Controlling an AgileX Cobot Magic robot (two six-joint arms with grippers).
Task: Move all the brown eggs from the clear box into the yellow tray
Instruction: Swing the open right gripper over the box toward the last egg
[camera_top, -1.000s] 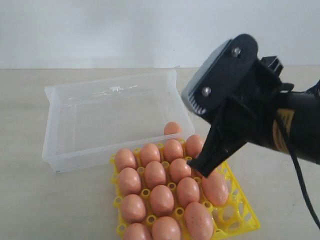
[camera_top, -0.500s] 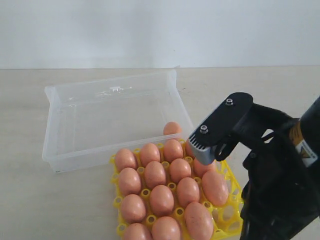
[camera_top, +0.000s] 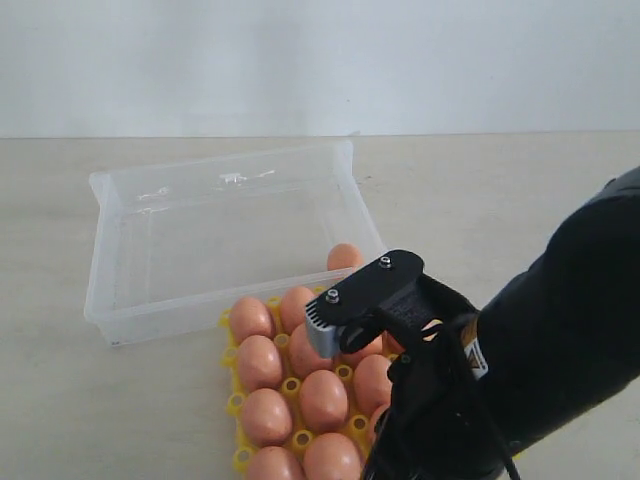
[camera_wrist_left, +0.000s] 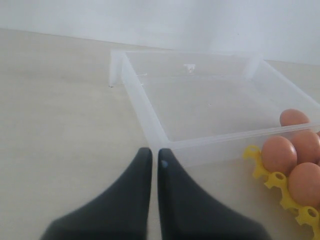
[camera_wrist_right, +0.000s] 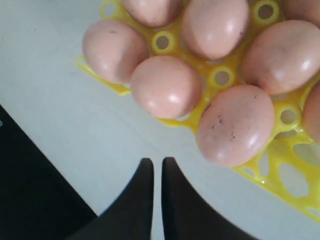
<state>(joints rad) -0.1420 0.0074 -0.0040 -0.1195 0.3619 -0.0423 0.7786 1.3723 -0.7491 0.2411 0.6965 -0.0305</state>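
Several brown eggs (camera_top: 250, 318) fill the cups of the yellow tray (camera_top: 241, 457), which sits against the near wall of the clear box (camera_top: 100, 290). One more brown egg (camera_top: 345, 256) appears to lie inside the box's near right corner; the rest of the box holds nothing. My right arm (camera_top: 450, 400) hangs low over the tray's right side and hides those cups. In the right wrist view my right gripper (camera_wrist_right: 157, 162) is shut and empty above bare table beside the tray's edge (camera_wrist_right: 295, 175). My left gripper (camera_wrist_left: 154, 152) is shut and empty just outside a box corner (camera_wrist_left: 162, 145).
The beige tabletop (camera_top: 60, 400) runs all round the box and tray, and a white wall (camera_top: 300, 60) stands behind it. In the right wrist view a dark edge (camera_wrist_right: 30, 190) borders the table near my fingers.
My right arm has swung down and towards the near left, from high over the tray's right side to low in front of it, hiding more eggs. Eggs and box have not moved.
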